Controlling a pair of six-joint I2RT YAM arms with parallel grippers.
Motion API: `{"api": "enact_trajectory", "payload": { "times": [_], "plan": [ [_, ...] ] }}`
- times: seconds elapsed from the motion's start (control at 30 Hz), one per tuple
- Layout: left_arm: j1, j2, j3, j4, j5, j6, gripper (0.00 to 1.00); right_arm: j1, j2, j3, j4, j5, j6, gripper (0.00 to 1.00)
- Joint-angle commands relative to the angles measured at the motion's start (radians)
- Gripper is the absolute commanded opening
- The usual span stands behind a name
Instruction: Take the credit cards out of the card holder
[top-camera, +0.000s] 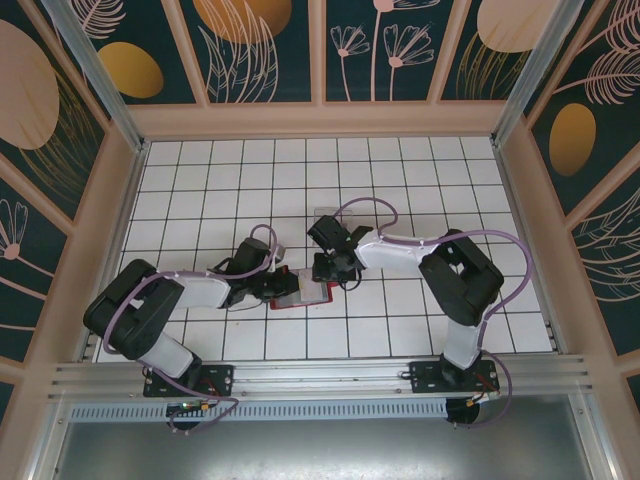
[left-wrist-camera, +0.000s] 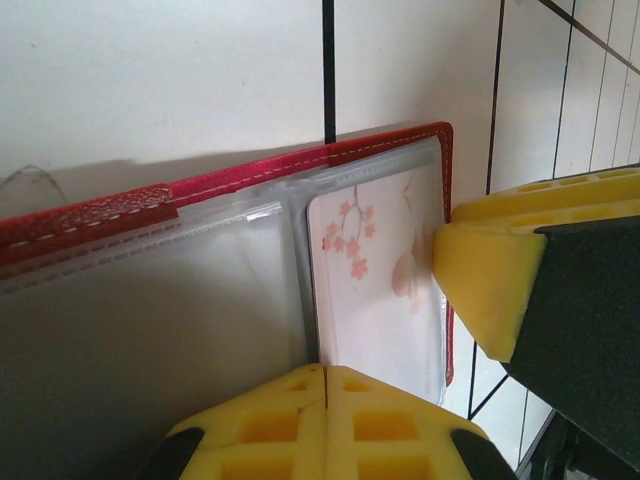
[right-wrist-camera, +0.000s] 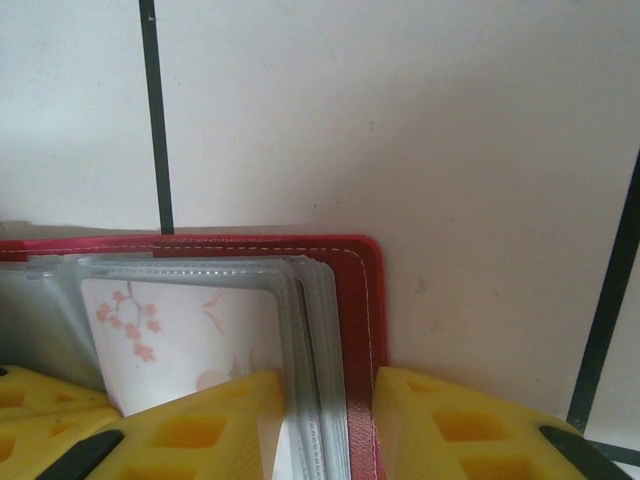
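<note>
The red card holder (top-camera: 305, 297) lies open on the white tiled table between the two arms. In one of its clear sleeves sits a pale credit card with pink blossoms (left-wrist-camera: 375, 270). My left gripper (left-wrist-camera: 325, 375) is shut, its yellow tips meeting at that card's left edge; I cannot tell whether a thin sleeve is caught between them. My right gripper (right-wrist-camera: 330, 420) straddles the holder's right edge, with the stack of clear sleeves (right-wrist-camera: 315, 340) and the red cover (right-wrist-camera: 365, 300) loose between its open fingers. One right finger (left-wrist-camera: 485, 285) shows against the holder's edge in the left wrist view.
The table (top-camera: 400, 180) is white tiles with black grid lines, boxed in by wooden-framed patterned walls (top-camera: 320, 118) on three sides. Both arm bases stand at the near rail (top-camera: 320, 375). Open tiles lie behind and to both sides of the holder.
</note>
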Motion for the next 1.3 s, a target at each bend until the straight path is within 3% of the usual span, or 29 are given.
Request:
{"api": "enact_trajectory", "payload": {
  "times": [0.0,0.4,0.7,0.93,1.27],
  "plan": [
    [-0.006,-0.041,-0.015,-0.051,-0.040,0.029,0.01,0.002,0.037,-0.032,-0.113,0.067,0.012,0.35],
    [-0.006,-0.083,-0.008,-0.125,-0.074,0.057,0.00,0.002,0.042,-0.030,-0.127,0.082,0.009,0.23],
    [-0.006,-0.146,0.024,-0.211,-0.115,0.095,0.00,0.001,0.033,-0.026,-0.121,0.073,0.006,0.20],
    [-0.006,-0.097,0.022,-0.135,-0.055,0.079,0.18,0.002,0.037,-0.034,-0.089,0.030,0.004,0.20],
    [-0.007,-0.022,-0.004,-0.035,-0.014,0.044,0.25,0.002,0.034,-0.040,-0.088,0.031,0.006,0.20]
  ]
}}
